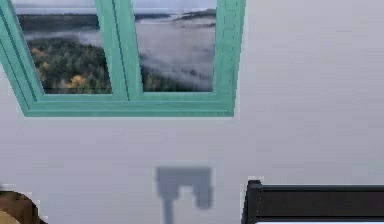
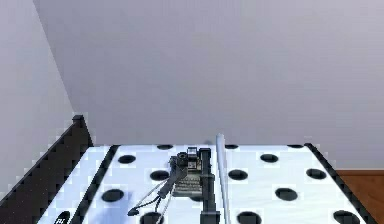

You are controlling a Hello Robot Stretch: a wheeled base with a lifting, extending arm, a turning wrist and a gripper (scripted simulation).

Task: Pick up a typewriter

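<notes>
Your gripper [image 2: 172, 176] sits at 6 o'clock in the arm side view, over the dotted bed [image 2: 270, 182]. You cannot tell how wide it stands or whether it holds anything. The typewriter is at 6 o'clock too; a small dark blob [image 2: 62, 215] lies at 8 o'clock.

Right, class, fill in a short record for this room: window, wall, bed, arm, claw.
window: teal frame, forward view's upper left, misty hills beyond
wall: plain white
dotted cover: white with black dots, lying flat
dark frame: along the cover's edge, arm side view's left
arm: dark bar reaching out over the cover
claw: over the dotted cover; cannot tell whether it holds anything
</notes>
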